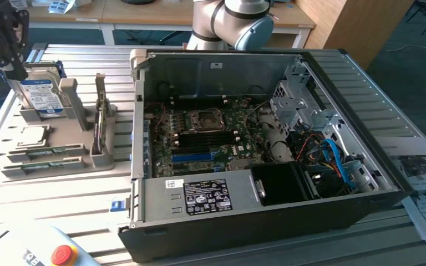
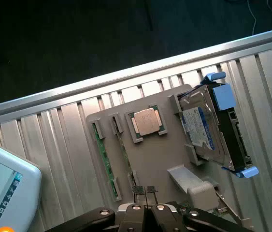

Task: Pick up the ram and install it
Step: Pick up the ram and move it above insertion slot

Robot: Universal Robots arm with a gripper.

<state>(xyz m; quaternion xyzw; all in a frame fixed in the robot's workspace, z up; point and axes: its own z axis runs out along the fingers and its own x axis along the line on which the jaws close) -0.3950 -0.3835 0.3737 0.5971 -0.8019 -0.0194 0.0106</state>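
Two ram sticks stand on edge in slots of the grey fixture: one ram stick and a second ram stick beside it, both thin and green. Another narrow board stands on edge in the same fixture. My gripper hangs above the fixture at the exterior view's left, shut with nothing between its fingertips. It is apart from the sticks. The open computer case lies on the table, with the motherboard's memory slots exposed.
On the fixture also sit a hard drive with a blue-and-white label and a silver processor chip. A pendant with a red button lies at the front. Papers lie at the exterior view's right.
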